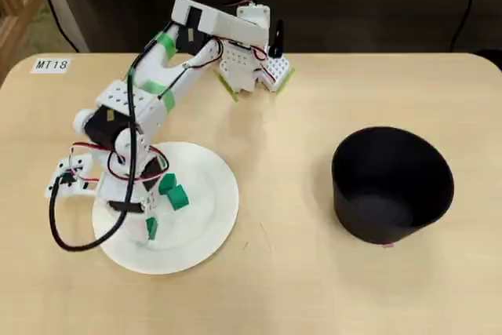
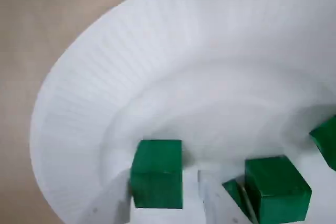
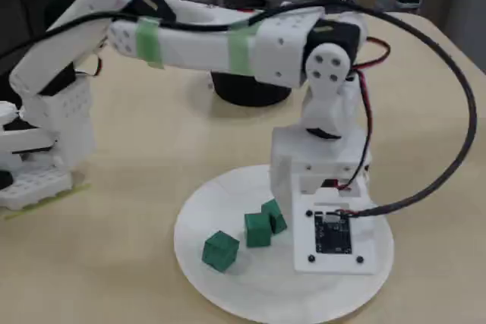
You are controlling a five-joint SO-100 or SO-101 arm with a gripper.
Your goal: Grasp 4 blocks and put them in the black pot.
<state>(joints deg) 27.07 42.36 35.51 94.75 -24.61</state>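
A small white label (image 1: pixel 52 65) at the far left corner of the wooden table (image 1: pixel 298 272) reads "MT18"; no other writing can be read. The white arm (image 1: pixel 157 92), with strips of green tape and red and black wires, bends down over the white plate (image 1: pixel 216 217), and the gripper (image 2: pixel 191 203) is lowered to the plate surface. In the wrist view, its two white fingers (image 2: pixel 218 205) stand apart, with one green block (image 2: pixel 156 173) between them at the left finger; I cannot tell if the fingers already press it, so the claw looks open around this block and not closed on it. Just right of the right finger stands a second block (image 2: pixel 276 190), and a third block (image 2: pixel 328 140) shows at the right edge. The fixed view shows three blocks on the plate, one (image 3: pixel 221 250) apart from the other two, which touch each other. In the overhead view the arm covers part of the plate, so the blocks are only partly seen there. The black pot (image 1: pixel 392 186) stands on the table well apart from the plate, at the right in the overhead view; its inside looks dark and I cannot tell what it holds. In the fixed view the pot is mostly hidden behind the arm.
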